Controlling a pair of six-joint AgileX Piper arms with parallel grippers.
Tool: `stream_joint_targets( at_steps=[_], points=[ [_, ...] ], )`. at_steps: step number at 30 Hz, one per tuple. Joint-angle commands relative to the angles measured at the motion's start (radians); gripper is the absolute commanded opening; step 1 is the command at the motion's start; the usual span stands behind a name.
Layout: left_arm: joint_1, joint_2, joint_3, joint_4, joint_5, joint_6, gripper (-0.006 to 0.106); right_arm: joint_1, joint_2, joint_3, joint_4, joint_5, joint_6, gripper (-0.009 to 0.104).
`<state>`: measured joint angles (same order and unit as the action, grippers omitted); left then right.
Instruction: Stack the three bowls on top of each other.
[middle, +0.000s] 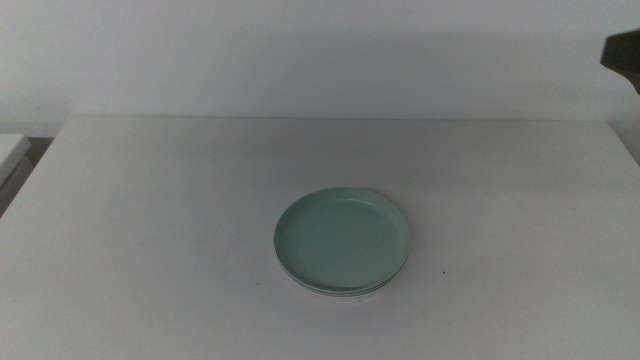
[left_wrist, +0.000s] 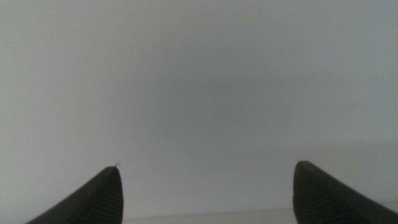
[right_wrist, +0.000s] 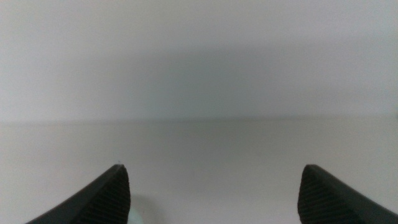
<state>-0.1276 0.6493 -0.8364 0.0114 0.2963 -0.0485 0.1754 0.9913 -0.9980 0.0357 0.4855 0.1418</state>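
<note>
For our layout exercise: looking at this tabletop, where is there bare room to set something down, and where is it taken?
Bare white table lies left of the mint green bowl, right of it out to the table's right edge, and behind it up to the wall. Only the middle is taken: the green bowl tops a stack, with other rims just showing beneath. Both end effectors, left and right, are open and out of the middle view.

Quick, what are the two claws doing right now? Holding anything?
Left gripper: open, holding nothing.
Right gripper: open, holding nothing.
</note>
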Motion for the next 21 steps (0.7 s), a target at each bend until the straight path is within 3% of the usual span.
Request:
stream_joint_targets(
  at_steps=[1, 7, 11, 16, 21],
  points=[
    [0.04, -0.064, 0.119, -0.065, -0.081, -0.009, 0.094, -0.015, -0.078, 0.105, -0.014, -0.124, -0.003, 0.093],
    [0.159, -0.292, 0.421, -0.072, -0.086, -0.009, 0.094, -0.096, -0.431, 0.496, -0.036, -0.148, -0.003, 0.093],
    [0.173, -0.453, 0.589, -0.063, -0.098, -0.009, 0.094, -0.145, -0.672, 0.698, -0.036, -0.149, -0.003, 0.093],
    [0.173, -0.579, 0.727, -0.011, -0.098, -0.009, 0.094, -0.155, -0.866, 0.853, -0.091, -0.149, -0.003, 0.093],
    [0.173, -0.649, 0.828, -0.011, -0.098, -0.009, 0.094, -0.155, -0.971, 0.963, -0.096, -0.149, -0.003, 0.093]
  ],
)
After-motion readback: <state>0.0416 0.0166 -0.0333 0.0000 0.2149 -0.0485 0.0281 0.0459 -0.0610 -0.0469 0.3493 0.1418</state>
